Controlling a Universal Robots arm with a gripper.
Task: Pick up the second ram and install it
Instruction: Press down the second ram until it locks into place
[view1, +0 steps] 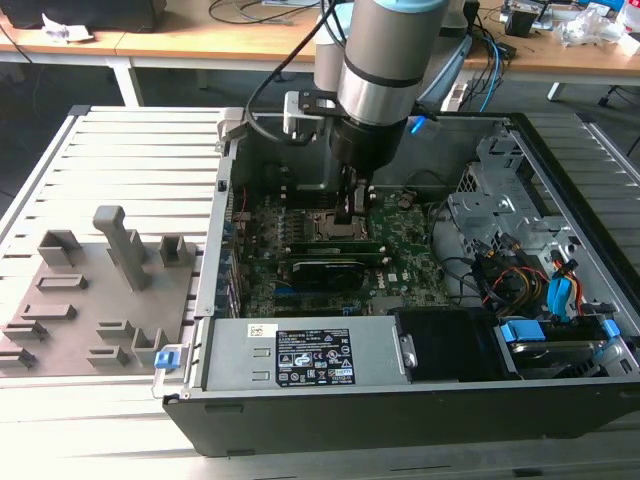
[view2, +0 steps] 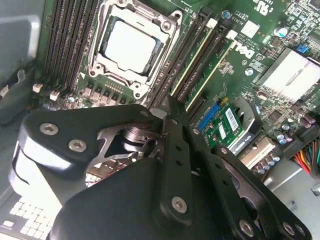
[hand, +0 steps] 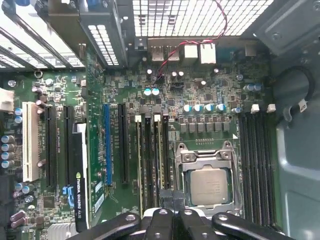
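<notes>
Item: grey fixture plate, well apart from my gripper, towards the exterior view's left. Item: black card, near my gripper, seated in the board. Item: my gripper, fingers drawn together with nothing seen between them, low inside the open case. Item: second ram, standing in its slot, one end just beneath my fingertips. Item: processor, just beside my fingertips. Item: drive cage, well apart, towards the exterior view's right.
</notes>
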